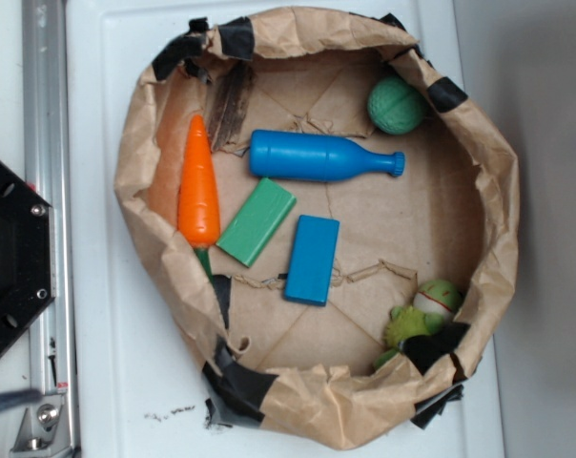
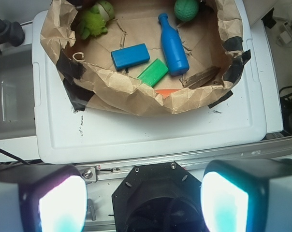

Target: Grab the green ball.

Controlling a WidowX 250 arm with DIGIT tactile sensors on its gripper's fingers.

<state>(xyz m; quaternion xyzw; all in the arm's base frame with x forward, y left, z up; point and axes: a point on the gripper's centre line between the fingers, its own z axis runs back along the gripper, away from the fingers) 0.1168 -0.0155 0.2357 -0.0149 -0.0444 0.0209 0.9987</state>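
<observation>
The green ball (image 1: 396,104), small, teal-green and ridged, lies in the upper right of a shallow brown paper basin (image 1: 135,162). It also shows in the wrist view (image 2: 186,8) at the top edge. My gripper (image 2: 143,203) is high above the robot's black base, far from the basin, with its two fingers (image 2: 64,205) wide apart and nothing between them. The gripper does not show in the exterior view.
In the basin lie a blue bottle (image 1: 318,157), an orange carrot (image 1: 198,186), a flat green block (image 1: 257,221), a blue block (image 1: 312,259) and a lime-green frog toy (image 1: 423,315). The basin sits on a white lid (image 2: 151,133). The black robot base (image 1: 11,258) is at left.
</observation>
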